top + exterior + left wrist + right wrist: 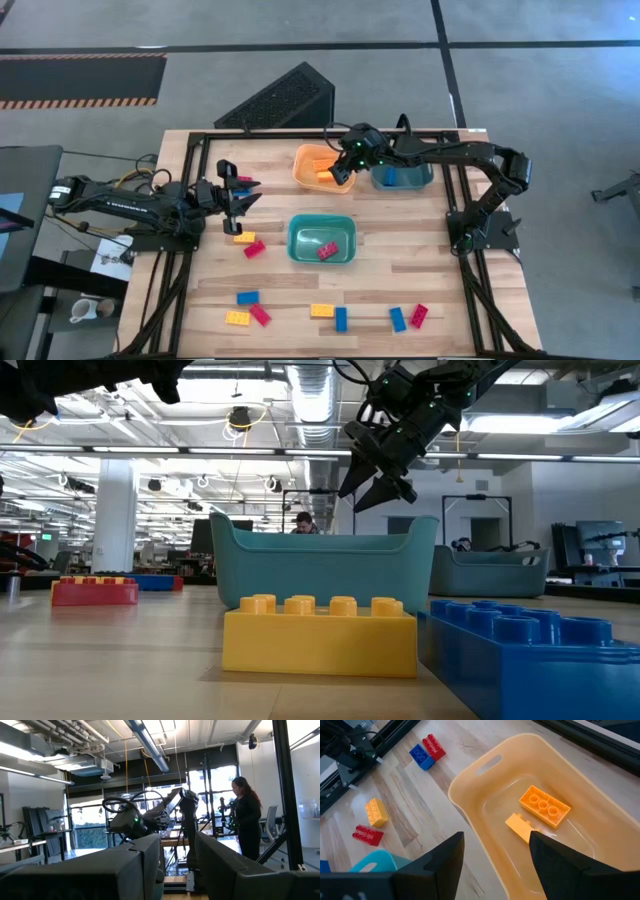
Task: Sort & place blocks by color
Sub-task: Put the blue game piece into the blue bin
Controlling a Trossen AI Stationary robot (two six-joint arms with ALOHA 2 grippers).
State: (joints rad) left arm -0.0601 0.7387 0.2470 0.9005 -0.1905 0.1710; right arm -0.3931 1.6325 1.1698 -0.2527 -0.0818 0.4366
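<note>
Small studded blocks lie on the wooden table. A yellow block [243,238] and a red block [254,249] sit near my left gripper [240,200], with a red and blue pair [427,751] beyond it. Several more [322,310] line the near edge. My left gripper [177,860] is open, level and empty. My right gripper [343,165] hangs open and empty over the orange bin [470,785], which holds two orange blocks [545,806]. One red block [327,250] lies in the teal bin [300,240].
A blue bin [410,180] stands right of the orange one at the far edge. In the low view a yellow block [320,632] and a blue block [520,650] lie close to the camera, before the teal bin [325,565]. A person [245,815] stands beyond the table.
</note>
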